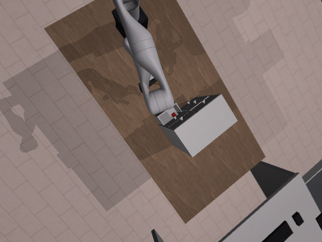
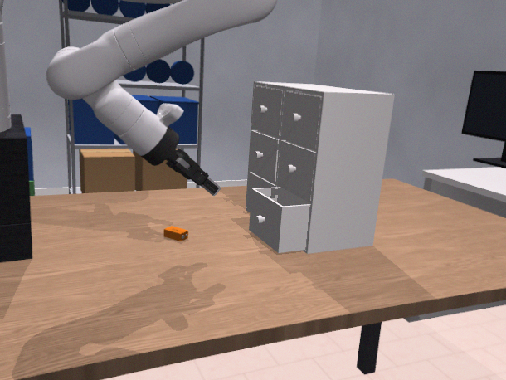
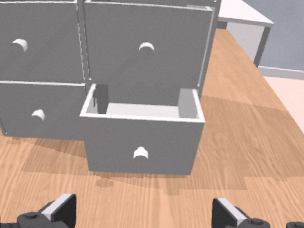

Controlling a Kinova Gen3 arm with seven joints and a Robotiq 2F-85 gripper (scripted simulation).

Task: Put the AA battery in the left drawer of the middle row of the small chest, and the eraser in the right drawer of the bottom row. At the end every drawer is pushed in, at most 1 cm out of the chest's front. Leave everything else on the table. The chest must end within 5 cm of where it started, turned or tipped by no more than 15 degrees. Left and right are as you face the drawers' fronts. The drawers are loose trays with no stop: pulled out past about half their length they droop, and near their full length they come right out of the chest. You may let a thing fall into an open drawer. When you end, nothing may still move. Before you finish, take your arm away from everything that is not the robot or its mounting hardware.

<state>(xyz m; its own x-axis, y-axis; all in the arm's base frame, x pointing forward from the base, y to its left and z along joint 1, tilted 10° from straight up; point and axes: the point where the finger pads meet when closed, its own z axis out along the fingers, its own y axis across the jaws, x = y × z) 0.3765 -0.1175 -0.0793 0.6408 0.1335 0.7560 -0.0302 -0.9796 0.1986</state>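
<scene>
The small chest (image 1: 206,125) (image 2: 352,170) stands upright. Its bottom right drawer (image 1: 164,119) (image 2: 295,228) (image 3: 112,145) is pulled partly out and looks level. A small red block (image 1: 173,114), apparently the eraser, lies in that drawer; it is hidden in the other views. The middle-row left drawer (image 2: 264,166) (image 3: 40,60) is in, and the other drawers look flush too. The AA battery is not visible in any view. My gripper (image 2: 213,190) (image 3: 144,212) is open and empty, tilted down toward the chest, in front of and above the open drawer.
An orange block battery with two terminals (image 2: 175,233) lies on the wooden table (image 1: 158,164) (image 2: 124,299) in front of the chest, largely under the arm in the top view. The robot's black base (image 2: 14,199) stands opposite the drawer fronts. A table edge runs right of the chest in the wrist view.
</scene>
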